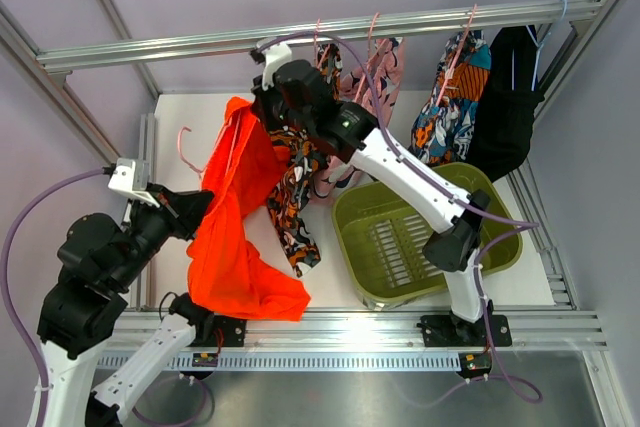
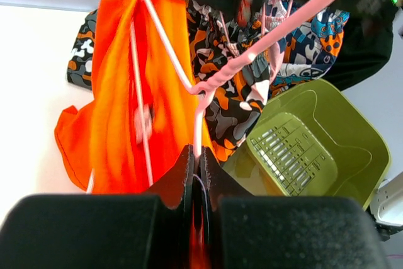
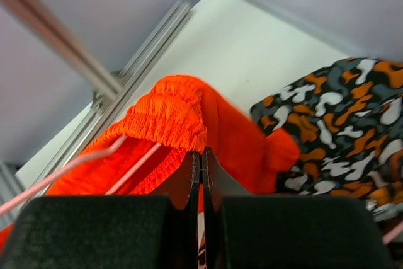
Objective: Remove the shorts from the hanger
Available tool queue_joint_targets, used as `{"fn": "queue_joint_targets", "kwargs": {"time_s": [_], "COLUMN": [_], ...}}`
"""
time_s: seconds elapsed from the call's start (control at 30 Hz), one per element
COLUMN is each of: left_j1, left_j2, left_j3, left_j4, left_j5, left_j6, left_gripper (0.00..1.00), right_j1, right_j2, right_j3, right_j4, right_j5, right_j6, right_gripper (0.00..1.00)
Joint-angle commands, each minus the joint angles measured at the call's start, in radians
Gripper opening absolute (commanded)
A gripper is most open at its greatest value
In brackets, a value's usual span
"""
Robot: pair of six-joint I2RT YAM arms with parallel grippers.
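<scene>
Orange-red fabric shorts (image 1: 240,232), gathered waist: draped on a thin pale-pink hanger (image 2: 252,55), raised between both arms over the white table (image 1: 190,117).
Left gripper (image 2: 197,153): jaws closed on the hanger's wire.
Right gripper (image 3: 201,154): jaws pinched shut on the shorts' waistband.
Black-orange-white patterned garment (image 1: 295,217): just beside the shorts.
Olive-green plastic tub (image 2: 343,143): to the right.

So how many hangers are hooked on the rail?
4 along the rail: three pink hooks, left, middle, right; one pale hook by the black garment. The right arm may hide more.
</scene>
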Motion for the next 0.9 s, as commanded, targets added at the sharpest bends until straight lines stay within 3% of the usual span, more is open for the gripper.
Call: {"fn": "queue_joint_targets", "kwargs": {"time_s": [0.0,0.3,0.5,0.57,0.67,0.7,0.87], "left_j1": [-0.002,-0.003,-0.003,-0.003,-0.003,-0.002,-0.003], "left_j2": [-0.03,-0.034,-0.054,-0.059,-0.057,-0.056,0.004], "left_j3": [0.032,0.041,0.07,0.078,0.055,0.041,-0.009], "left_j4": [0.012,0.009,0.038,0.047,0.1,0.125,0.255], "left_j5": [0.045,0.099,0.027,-0.012,-0.13,-0.139,-0.208], "left_j6": [0.002,-0.003,-0.013,-0.02,-0.038,-0.047,-0.07], "left_gripper": [0.0,0.0,0.0,0.0,0.0,0.0,0.0], "right_j1": [-0.075,-0.101,-0.1,-0.101,-0.104,-0.103,-0.096], "right_j2": [0.033,0.12,0.085,0.022,-0.117,-0.145,-0.194], "right_j3": [0.095,0.144,0.028,-0.039,-0.252,-0.299,-0.334], "right_j4": [0.144,0.228,0.204,0.219,0.314,0.36,0.31], "right_j5": [0.131,0.168,0.114,0.033,-0.365,-0.424,-0.513], "right_j6": [-0.073,-0.133,-0.126,-0.132,-0.227,-0.248,-0.297], "right_gripper": [0.0,0.0,0.0,0.0,0.0,0.0,0.0]}}
